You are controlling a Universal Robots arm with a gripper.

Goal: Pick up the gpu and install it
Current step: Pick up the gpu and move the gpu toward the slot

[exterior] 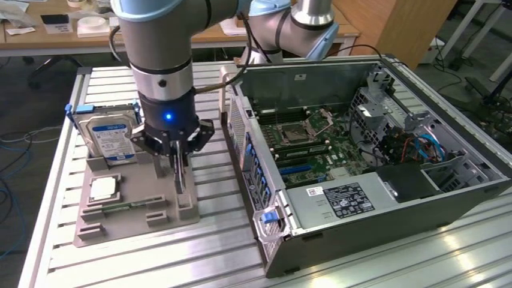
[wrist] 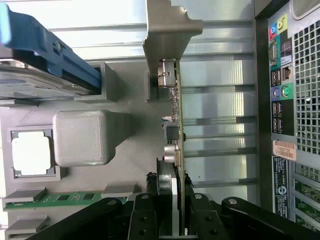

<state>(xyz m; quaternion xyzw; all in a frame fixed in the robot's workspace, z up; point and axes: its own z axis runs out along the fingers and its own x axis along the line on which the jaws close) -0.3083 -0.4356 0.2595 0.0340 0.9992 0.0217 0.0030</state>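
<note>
Grip and lift are asking for the care here. The case [exterior: 248,162] is lying open on the exterior view's right, and the tray [exterior: 136,225] is sitting just beside it. The gripper [exterior: 177,157] is hanging over the tray's case-side edge, its fingers opening at the top edge of the gpu [wrist: 176,110], which is standing on edge in its slot. The hard drive [exterior: 112,135] is standing upright at the tray's far end, clear of the card, so I am judging the tray's own posts to be the tighter limit. A pull straight up along the card's plane is looking like the safe way out, since any tilt is likely to jam the card against them. The fingers are sitting toward the end away from the metal bracket [wrist: 170,35], so the card may be wanting to swing bracket-down once it is free. Firm, even pressure on bare board rather than on the small parts is seeming wise. The CPU [exterior: 104,189] is lying flat and the RAM stick [exterior: 120,207] is standing on edge farther off, out of the way. Much is staying hidden — the card's lower edge is sunk in the slot, and the arm is covering part of the tray. How deep the fingers are reaching is not showing, and the board slot inside the case is too cluttered to pick out.
</note>
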